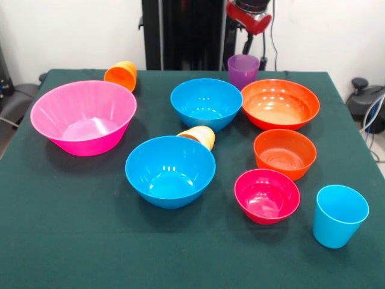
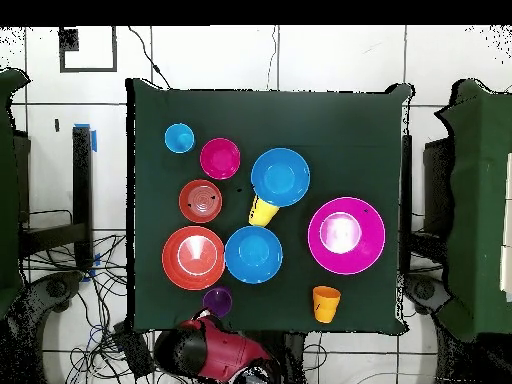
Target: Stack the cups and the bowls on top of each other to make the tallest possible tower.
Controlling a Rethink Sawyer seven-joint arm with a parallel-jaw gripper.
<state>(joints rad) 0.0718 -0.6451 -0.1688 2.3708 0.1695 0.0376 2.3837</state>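
Observation:
Nothing is stacked. The purple cup [image 1: 243, 70] [image 2: 217, 300] stands upright at the table's robot side, beside the wide orange-red bowl [image 1: 280, 103] [image 2: 193, 257]. The small orange bowl [image 1: 284, 153], the small magenta bowl [image 1: 267, 195] and the upright light blue cup [image 1: 339, 215] follow in a row. Two blue bowls [image 1: 206, 102] [image 1: 170, 170] sit mid-table with the yellow-orange cup [image 1: 198, 136] lying between them. The large pink bowl [image 1: 84, 117] and the orange cup [image 1: 121, 74], on its side, are apart. The arm's red end [image 1: 248, 18] [image 2: 215, 345] hangs above and behind the purple cup.
The dark green table cloth [image 1: 72, 241] has bare room along the edge far from the robot. The black pedestal [image 1: 183, 33] stands behind the table. Cables lie on the floor around the robot's base [image 2: 110, 300].

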